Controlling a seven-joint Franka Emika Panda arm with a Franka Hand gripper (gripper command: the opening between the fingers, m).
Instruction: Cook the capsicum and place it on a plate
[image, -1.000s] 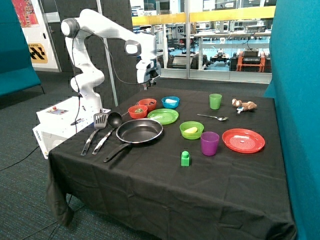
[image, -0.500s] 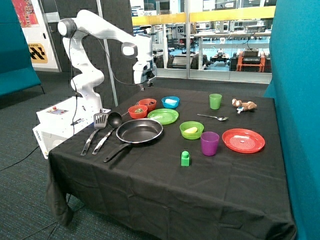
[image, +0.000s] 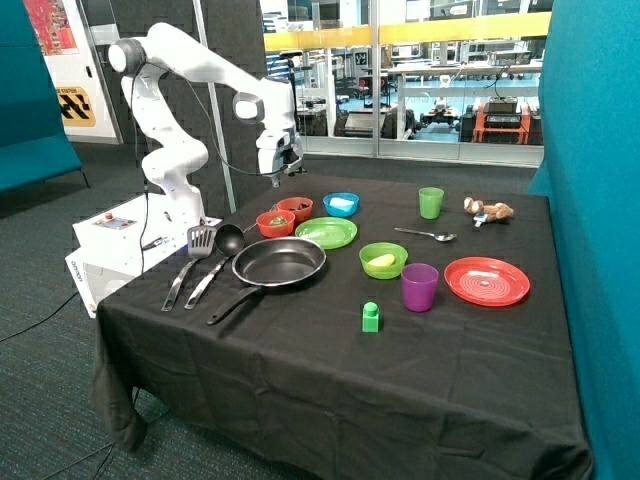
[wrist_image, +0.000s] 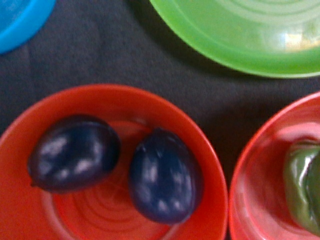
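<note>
While above red bowls, fingers empty-looking.

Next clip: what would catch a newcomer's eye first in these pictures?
The white arm, its hand hanging above two red bowls at the table's back edge. Up close, one red bowl holds two dark purple plum-like pieces, and the other red bowl holds the dark green capsicum. The lime-green plate lies beside them, with the empty black frying pan just in front.

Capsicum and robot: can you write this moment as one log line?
gripper: above the red bowls | capsicum: in red bowl, not cooked | frying pan: empty | plate: empty
</note>
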